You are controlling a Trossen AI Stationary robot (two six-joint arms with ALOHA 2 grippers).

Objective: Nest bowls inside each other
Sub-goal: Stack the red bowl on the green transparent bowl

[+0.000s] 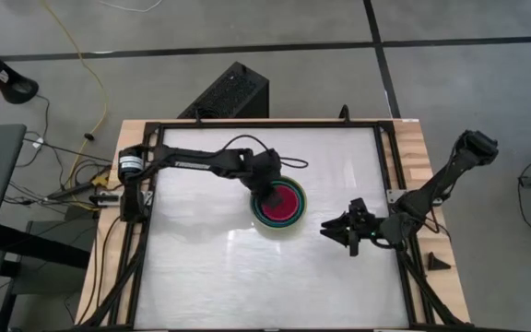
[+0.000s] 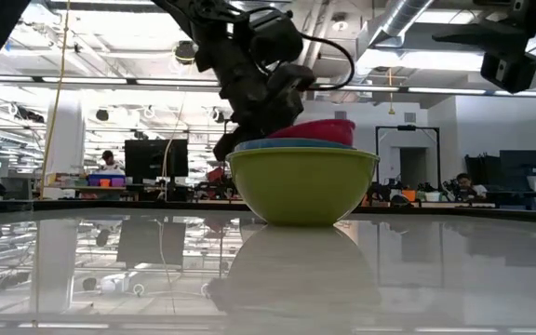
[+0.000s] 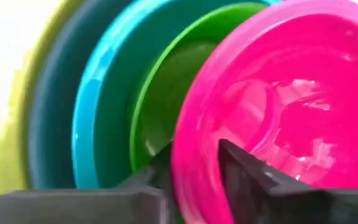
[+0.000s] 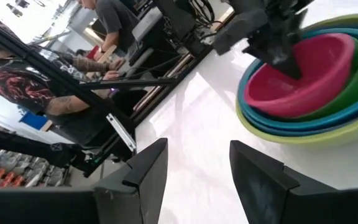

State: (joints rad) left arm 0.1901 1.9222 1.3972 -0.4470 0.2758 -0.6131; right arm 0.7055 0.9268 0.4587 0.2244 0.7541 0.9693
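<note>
Five round plastic bowls stand nested as one stack near the middle of the table point(image 1: 201, 267), mouths up, resting on the olive-green bowl's base. Olive-green bowl point(image 2: 302, 186) outermost; inside it in order the teal bowl, light blue bowl point(image 4: 272, 121), lime green bowl point(image 3: 160, 93), and the magenta-pink bowl point(image 3: 278, 106) innermost. From table height the pink bowl sits tilted, its rim standing above the others on the side away from the left arm; only a thin blue edge shows over the olive rim. Bowls are round, so no long axis to record. Left gripper point(image 1: 270, 194) is at the stack's rim on the left-arm side; its fingers point(image 3: 247, 174) straddle the pink bowl's rim, one inside and one outside, jaws narrowly parted; whether they press the rim cannot be told. Right gripper point(image 1: 347, 236) hangs above the table just right of the stack, clear of it, jaws partly open and holding nothing. Beyond the table, a person point(image 4: 17, 87) is at a bench.
</note>
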